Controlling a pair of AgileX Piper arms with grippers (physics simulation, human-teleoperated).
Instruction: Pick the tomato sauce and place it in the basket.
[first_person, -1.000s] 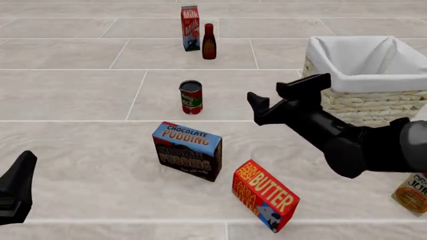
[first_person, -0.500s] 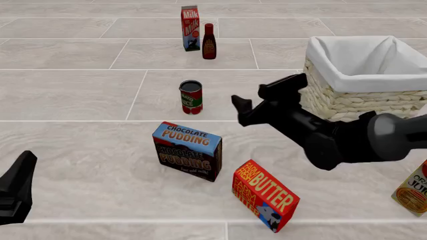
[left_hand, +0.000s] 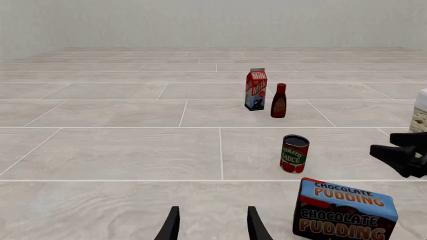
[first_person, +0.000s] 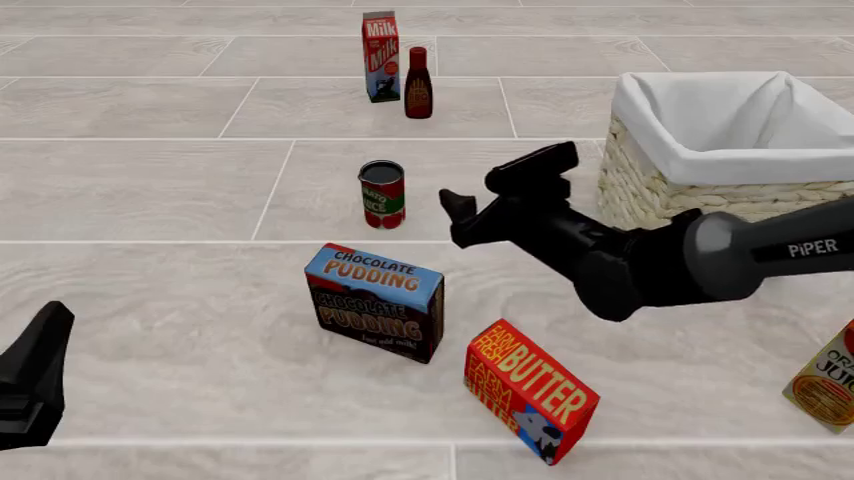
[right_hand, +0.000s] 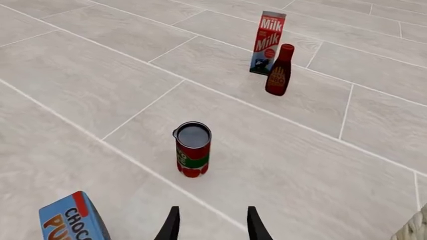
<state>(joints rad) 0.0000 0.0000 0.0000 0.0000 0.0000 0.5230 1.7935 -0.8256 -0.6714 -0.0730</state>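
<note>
**Right arm nearer the upright can**

Here, the right gripper (first_person: 497, 196) is hanging with fingers spread and holding nothing. The tomato sauce (first_person: 382, 194) is standing upright just to its left, while the basket (first_person: 641, 200) is sitting behind at far right.

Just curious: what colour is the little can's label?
Red with a green band, seen best in the right wrist view on the tomato sauce.

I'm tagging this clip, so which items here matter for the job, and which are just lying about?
For the job:
tomato sauce can
basket
right gripper

Lying about:
milk carton
dark bottle
pudding box
butter box
juice carton
</note>
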